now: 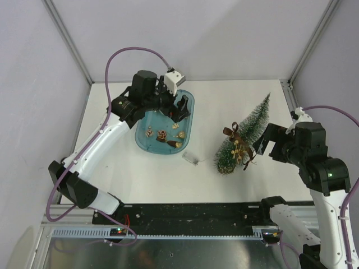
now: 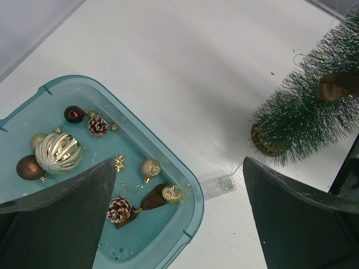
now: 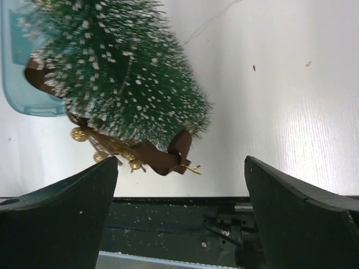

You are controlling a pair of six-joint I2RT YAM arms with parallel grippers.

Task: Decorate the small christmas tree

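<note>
Tree [image 1: 247, 134]: lying on table [image 1: 157, 179], right of teal tray [image 1: 147, 149], tip toward far right corner; brown ribbon [image 1: 229, 132] on it
Left gripper [image 2: 179, 165]: spread wide, empty, over tray
Right gripper [image 3: 180, 162]: spread wide, empty, beside tree

Robot lab cell — white table [image 1: 168, 179]; aluminium frame [image 1: 67, 39]; grey walls [image 1: 196, 33].

Green small christmas tree [image 1: 252, 126] flecked white, teal tray [image 2: 53, 109], gold ribbed bauble [image 2: 58, 151], possibly maroon ball [image 2: 73, 114]
</note>
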